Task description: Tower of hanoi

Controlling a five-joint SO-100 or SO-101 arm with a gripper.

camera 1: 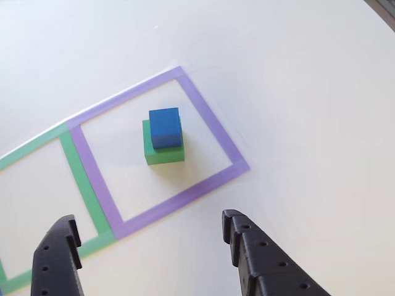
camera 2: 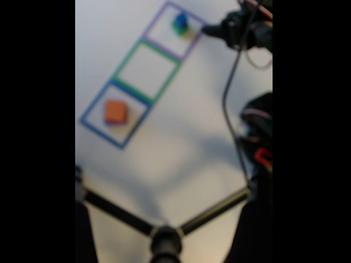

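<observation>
1. Inside the purple tape square (camera 1: 216, 132) we saw the blue cube (camera 1: 165, 127) stacked on the green block (camera 1: 162, 154), both well clear of the tape.
2. Gripper (camera 1: 148, 237) hovered short of the stack, fingers spread wide, holding nothing.
3. We judged the blocks light, rigid, matte plastic; not fragile, decent friction. Best hold: two opposite flat side faces of the blue cube, above the green top, so it lifts alone.
4. Count: one blue, one green, one orange block (camera 2: 115, 110) in the blue tape square (camera 2: 90, 109). Purple under it looked likely; the fixed view was too blurred to confirm.
5. Tape squares: three, the green tape square (camera 2: 123, 59) empty.
</observation>
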